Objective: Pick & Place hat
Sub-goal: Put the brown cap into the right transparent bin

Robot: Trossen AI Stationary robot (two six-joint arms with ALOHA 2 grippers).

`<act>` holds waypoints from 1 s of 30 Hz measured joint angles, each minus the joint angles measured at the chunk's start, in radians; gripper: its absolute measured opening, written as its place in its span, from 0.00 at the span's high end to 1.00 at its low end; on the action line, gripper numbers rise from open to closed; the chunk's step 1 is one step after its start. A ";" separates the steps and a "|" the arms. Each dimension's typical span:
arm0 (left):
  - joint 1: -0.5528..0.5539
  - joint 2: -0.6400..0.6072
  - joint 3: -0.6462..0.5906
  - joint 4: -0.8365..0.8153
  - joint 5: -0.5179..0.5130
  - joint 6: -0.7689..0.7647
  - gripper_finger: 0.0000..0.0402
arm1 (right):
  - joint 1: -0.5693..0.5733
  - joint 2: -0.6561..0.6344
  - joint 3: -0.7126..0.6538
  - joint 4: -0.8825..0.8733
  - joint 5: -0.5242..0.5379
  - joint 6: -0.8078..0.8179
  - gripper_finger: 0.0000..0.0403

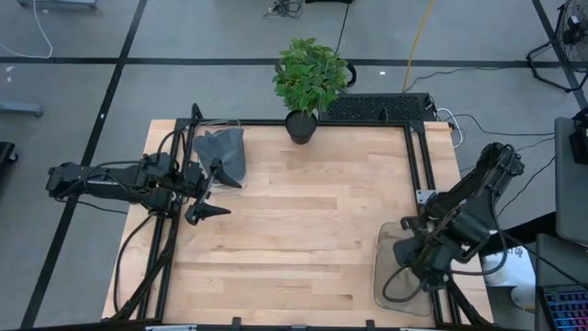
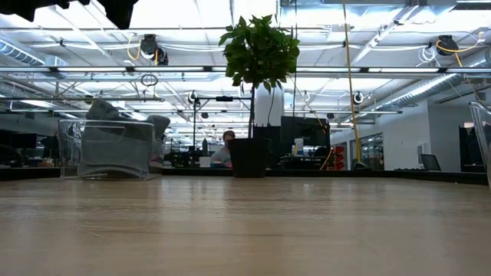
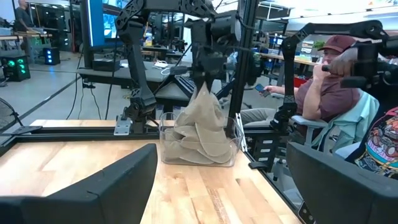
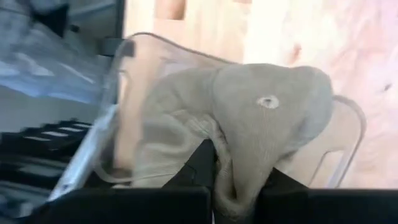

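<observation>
Clearly soft goods: a hat [image 4: 267, 106] of limp khaki cloth, crumpled and folded over itself, with a small metal eyelet showing on the crown. Pinched at a fold by the right gripper [image 4: 239, 180], clenched tight on the fabric just above a clear bin [image 4: 348, 112] at the right arm's side of the table [image 1: 303, 230]. Seen from the left wrist, drooping from that gripper with its lower part down among more cloth of the same kind inside the bin. Judged light, so little load on the arm, but floppy: likely to sag, swing and drag on the bin wall or snag a neighbouring piece during a lift. Not fragile and not slippery; woven cloth ought to grip well between the pads. Best taken at a doubled fold of the crown or at the stiffer brim, deep between the fingers rather than at a thin edge. Worth raising straight up and slowly until clear of the rim. Left gripper [image 1: 216, 195] spread wide and empty, hovering beside a second clear bin [image 1: 197, 138] of grey hats at the table's far left. Beyond the table, a seated person [image 3: 329, 87].
</observation>
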 joint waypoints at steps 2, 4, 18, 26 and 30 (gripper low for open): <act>0.000 0.000 0.000 0.000 0.000 0.000 0.10 | -0.009 0.007 -0.025 0.001 0.037 -0.035 0.97; 0.000 0.000 0.000 0.000 0.000 0.000 0.10 | -0.018 0.010 -0.055 0.015 0.035 -0.052 0.97; 0.000 0.000 0.000 0.000 0.000 0.000 0.10 | -0.009 0.011 -0.171 0.418 -0.243 -0.115 0.97; 0.000 0.000 0.000 0.000 0.000 0.000 0.10 | 0.003 0.011 -0.171 0.192 -0.147 -0.043 0.97; 0.000 0.000 0.000 0.000 0.000 0.000 0.10 | 0.003 0.011 -0.171 0.059 0.010 -0.047 0.97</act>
